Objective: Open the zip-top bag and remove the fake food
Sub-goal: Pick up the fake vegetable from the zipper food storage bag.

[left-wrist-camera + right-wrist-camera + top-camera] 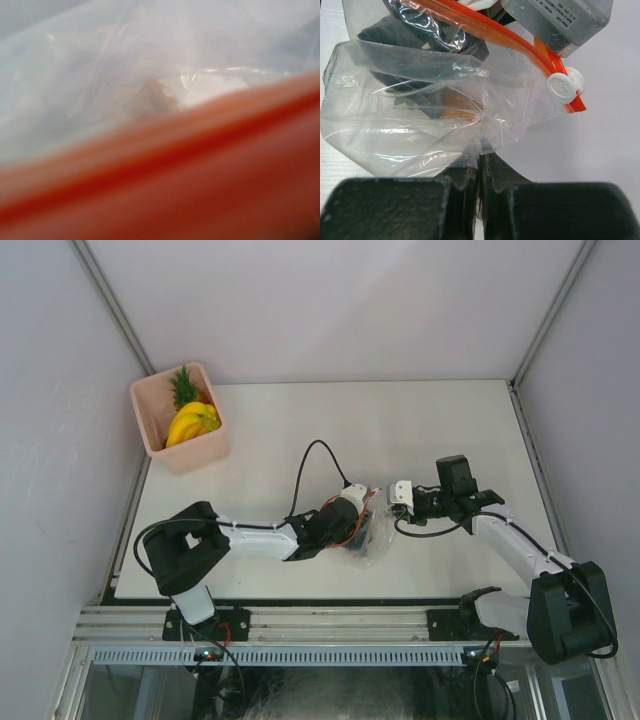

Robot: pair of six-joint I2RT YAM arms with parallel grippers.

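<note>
Bag (pixel 420 135) plastic is pinched at its clear bottom edge by the right gripper (pixel 479 185), whose jaws are pressed together on the film. From there the bag spreads away from the fingers, crumpled, with its orange strip (pixel 485 30) at the far side and a white slider (pixel 564 86) at the strip's end. The left gripper (pixel 365 530) comes in at the strip end; dark shapes show through the plastic, but how wide its jaws stand I cannot tell. Its own camera sees only blurred film and strip. An orange bit (pixel 456 113) lies inside. The bag sits mid-table (pixel 300 430), towards the near edge, between both grippers. At the far left corner a pink bin (pixel 190 455) holds a banana (pixel 192 423) and a pineapple (pixel 183 388).
</note>
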